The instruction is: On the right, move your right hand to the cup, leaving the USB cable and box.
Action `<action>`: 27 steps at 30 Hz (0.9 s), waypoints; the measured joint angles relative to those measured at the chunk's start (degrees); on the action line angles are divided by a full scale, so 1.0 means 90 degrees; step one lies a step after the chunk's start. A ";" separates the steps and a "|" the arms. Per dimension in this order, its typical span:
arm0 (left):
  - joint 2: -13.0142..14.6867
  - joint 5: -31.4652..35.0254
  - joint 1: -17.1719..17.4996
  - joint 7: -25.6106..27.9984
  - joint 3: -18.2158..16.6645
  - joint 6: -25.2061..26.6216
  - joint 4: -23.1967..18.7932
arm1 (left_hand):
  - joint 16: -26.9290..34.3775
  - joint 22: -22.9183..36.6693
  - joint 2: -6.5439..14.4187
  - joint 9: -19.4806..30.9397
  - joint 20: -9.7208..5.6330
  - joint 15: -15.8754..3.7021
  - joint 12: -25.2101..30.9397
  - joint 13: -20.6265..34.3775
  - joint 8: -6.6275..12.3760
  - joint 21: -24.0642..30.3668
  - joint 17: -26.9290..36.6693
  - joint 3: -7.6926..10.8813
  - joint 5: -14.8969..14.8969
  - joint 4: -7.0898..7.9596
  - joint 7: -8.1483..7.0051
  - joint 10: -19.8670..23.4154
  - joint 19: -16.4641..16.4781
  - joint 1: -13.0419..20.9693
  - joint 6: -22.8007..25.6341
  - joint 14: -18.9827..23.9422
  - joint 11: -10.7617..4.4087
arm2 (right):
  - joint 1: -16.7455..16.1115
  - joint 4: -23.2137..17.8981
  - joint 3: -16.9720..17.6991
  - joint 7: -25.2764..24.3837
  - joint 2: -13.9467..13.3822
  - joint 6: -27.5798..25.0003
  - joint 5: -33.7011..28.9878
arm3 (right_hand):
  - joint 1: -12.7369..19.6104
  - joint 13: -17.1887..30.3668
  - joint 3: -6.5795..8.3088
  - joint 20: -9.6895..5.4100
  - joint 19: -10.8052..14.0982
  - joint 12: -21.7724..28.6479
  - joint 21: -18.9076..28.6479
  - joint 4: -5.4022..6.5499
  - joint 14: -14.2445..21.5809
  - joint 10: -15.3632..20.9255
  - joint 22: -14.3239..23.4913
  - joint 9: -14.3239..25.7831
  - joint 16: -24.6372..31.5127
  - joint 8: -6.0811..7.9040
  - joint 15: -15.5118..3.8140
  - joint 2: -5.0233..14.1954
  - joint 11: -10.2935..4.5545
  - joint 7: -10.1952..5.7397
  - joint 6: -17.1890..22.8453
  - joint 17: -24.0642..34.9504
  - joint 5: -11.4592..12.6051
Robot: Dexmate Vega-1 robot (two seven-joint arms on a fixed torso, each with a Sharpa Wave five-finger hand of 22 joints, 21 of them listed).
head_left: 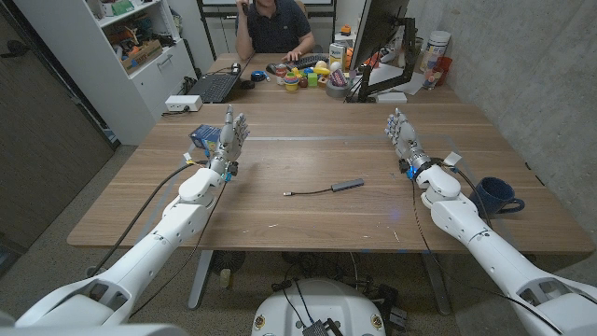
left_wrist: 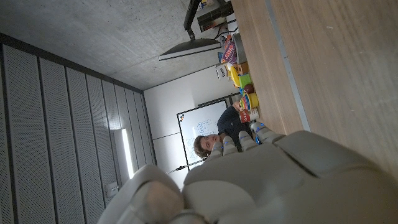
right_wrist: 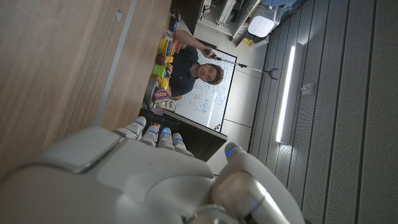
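Cup (head_left: 494,195) sits near right robot hand (head_left: 403,137) — apart.

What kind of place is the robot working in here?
Most likely an office or lab workspace. Beyond the wooden table a person sits at a desk with a laptop and a monitor, a white shelf unit holds supplies, and the right wrist view shows a whiteboard.

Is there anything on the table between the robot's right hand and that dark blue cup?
Nothing visible. The right hand stands raised over bare wood, and the cup sits beside the right forearm, nearer the robot. The USB cable lies toward the table's middle.
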 measured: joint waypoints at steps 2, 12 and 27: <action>-0.0009 0.0026 0.0012 -0.0007 -0.0036 0.0000 -0.0009 | 0.0000 0.0000 0.0000 0.0000 0.0004 0.0000 0.0000 0.0000 0.0000 0.0000 0.0000 0.0000 0.0000 0.0000 0.0000 0.0000 -0.0004 0.0000 0.0000 0.0000 0.0000 | -0.0057 0.0000 0.0531 0.0186 0.0457 -0.0093 -0.0275 | 0.0000 0.0000 0.0000 0.0001 -0.0001 0.0000 0.0000 0.0000 0.0000 0.0000 0.0000 0.0000 0.0000 0.0000 0.0000 0.0000 0.0000 0.0000 0.0000 0.0000 0.0000; -0.0108 0.0144 0.0054 -0.0137 -0.0236 0.0020 -0.0011 | 0.0000 -0.0001 0.0000 -0.0001 0.0023 0.0000 0.0000 0.0000 0.0000 0.0000 -0.0001 0.0000 0.0000 -0.0001 0.0000 0.0001 -0.0023 0.0000 0.0001 0.0000 0.0000 | -0.0205 -0.0320 0.1975 0.0939 0.1710 -0.0512 -0.1750 | 0.0067 0.0000 -0.0101 0.0881 0.0471 0.0049 0.0148 -0.0204 0.0120 0.0069 -0.0048 -0.0001 0.0059 0.0050 0.0669 0.0067 0.0032 -0.0495 0.0199 -0.0048 -0.0029; -0.0285 0.0274 0.0032 -0.0416 -0.0460 0.0032 0.0172 | 0.0000 -0.0001 0.0000 -0.0002 0.0023 0.0000 0.0000 -0.0001 0.0000 0.0000 -0.0001 0.0000 0.0000 -0.0001 0.0000 0.0001 -0.0022 0.0000 0.0001 0.0000 0.0000 | -0.0493 -0.1469 0.3082 0.1272 0.2671 -0.0885 -0.4010 | 0.0364 -0.0001 -0.0246 0.1116 0.0801 0.0099 0.0184 -0.0453 0.0357 0.0371 -0.0078 -0.0002 0.0057 0.0099 0.0696 -0.0131 -0.0002 -0.0729 0.0507 -0.0077 -0.0127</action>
